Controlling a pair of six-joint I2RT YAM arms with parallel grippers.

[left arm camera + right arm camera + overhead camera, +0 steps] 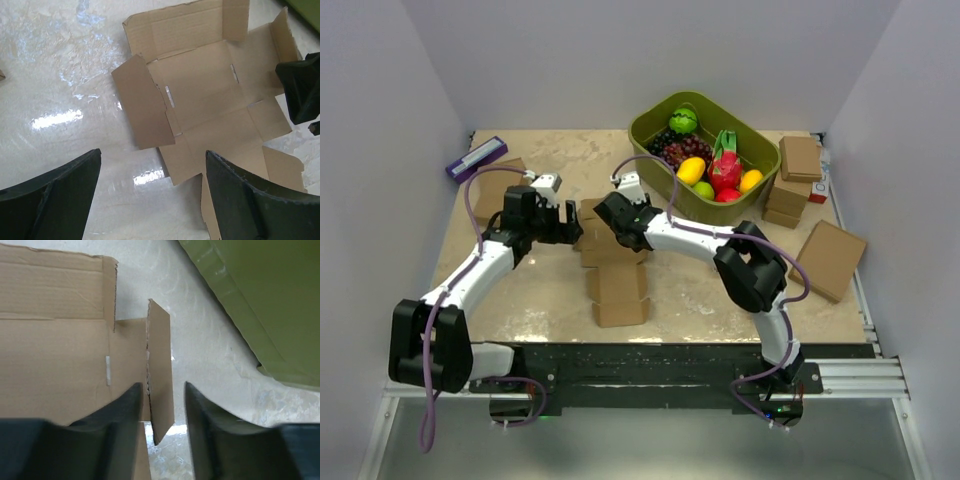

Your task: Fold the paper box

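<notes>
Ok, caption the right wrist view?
Closing right gripper straddles a raised flap of the paper box, green bin alongside.

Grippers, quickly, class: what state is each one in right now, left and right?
Left gripper: open, holding nothing.
Right gripper: closing, straddling a raised flap of the paper box, not clamped on it.

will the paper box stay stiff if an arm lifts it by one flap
Probably not: the paper box is thin creased card, so it would likely hinge and droop. It looks light, and may slide on the glossy table.
</notes>
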